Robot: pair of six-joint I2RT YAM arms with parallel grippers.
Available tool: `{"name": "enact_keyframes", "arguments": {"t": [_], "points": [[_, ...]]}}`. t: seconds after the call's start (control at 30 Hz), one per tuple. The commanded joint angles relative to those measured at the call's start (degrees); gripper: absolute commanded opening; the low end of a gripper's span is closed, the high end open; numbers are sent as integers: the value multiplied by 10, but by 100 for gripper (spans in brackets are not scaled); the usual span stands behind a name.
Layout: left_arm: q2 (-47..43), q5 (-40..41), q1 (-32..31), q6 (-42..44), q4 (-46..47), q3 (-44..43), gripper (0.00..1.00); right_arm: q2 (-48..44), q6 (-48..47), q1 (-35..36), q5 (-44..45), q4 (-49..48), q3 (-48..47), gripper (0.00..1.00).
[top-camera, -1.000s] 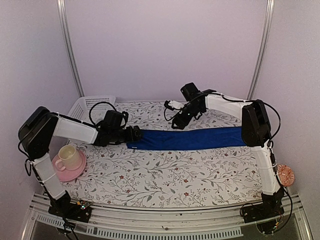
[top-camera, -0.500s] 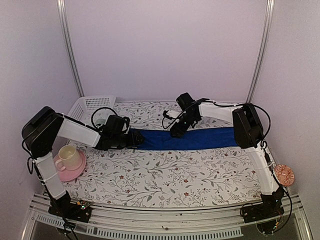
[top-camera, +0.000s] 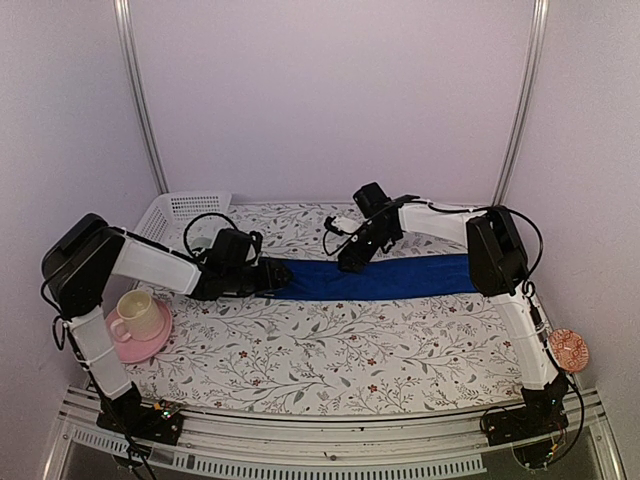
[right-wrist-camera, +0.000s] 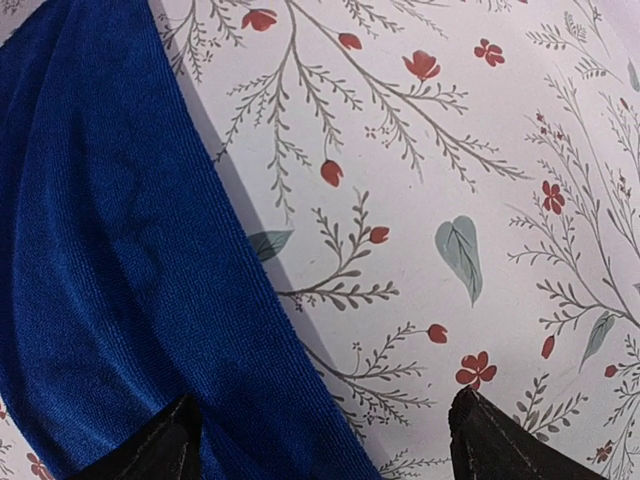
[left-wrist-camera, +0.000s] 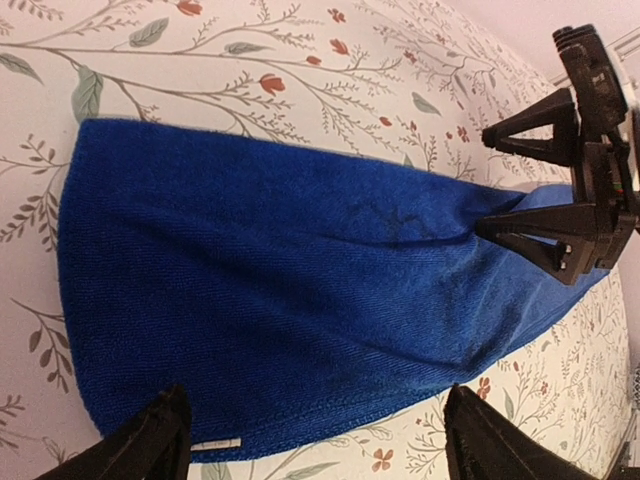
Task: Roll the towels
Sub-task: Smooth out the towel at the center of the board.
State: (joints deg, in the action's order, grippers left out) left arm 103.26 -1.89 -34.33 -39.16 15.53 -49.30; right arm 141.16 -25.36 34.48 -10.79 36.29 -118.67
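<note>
Basket (top-camera: 185, 210), white, table's (top-camera: 330, 350) far-left corner: contents not discernible.
Cup (top-camera: 133, 310), cream, on saucer (top-camera: 155, 342), near left.
Blue towel (top-camera: 400, 278): flat, lengthwise across table.
Left gripper (top-camera: 272, 275): spread, straddling towel's left end, nothing pinched.
Right gripper (top-camera: 350, 262): spread, astride towel's far edge, nothing pinched.

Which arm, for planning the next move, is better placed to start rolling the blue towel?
Left, probably: the left tool, open, is at the blue towel's short end, where a roll starts. The right tool, open, is at a long edge midway.
</note>
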Motion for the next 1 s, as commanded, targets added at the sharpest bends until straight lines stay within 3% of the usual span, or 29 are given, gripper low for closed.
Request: {"name": "enact_keyframes", "arguments": {"t": [0.0,0.73,0.97], "points": [[21,0,-12,-5,6,-14,88,-13,14,2,9,-27,-16,87],[23,5,-13,-21,3,42,88,56,13,2,180,-51,-25,89],[0,15,-13,-14,-2,41,88,46,6,2,174,-56,-32,90]]}}
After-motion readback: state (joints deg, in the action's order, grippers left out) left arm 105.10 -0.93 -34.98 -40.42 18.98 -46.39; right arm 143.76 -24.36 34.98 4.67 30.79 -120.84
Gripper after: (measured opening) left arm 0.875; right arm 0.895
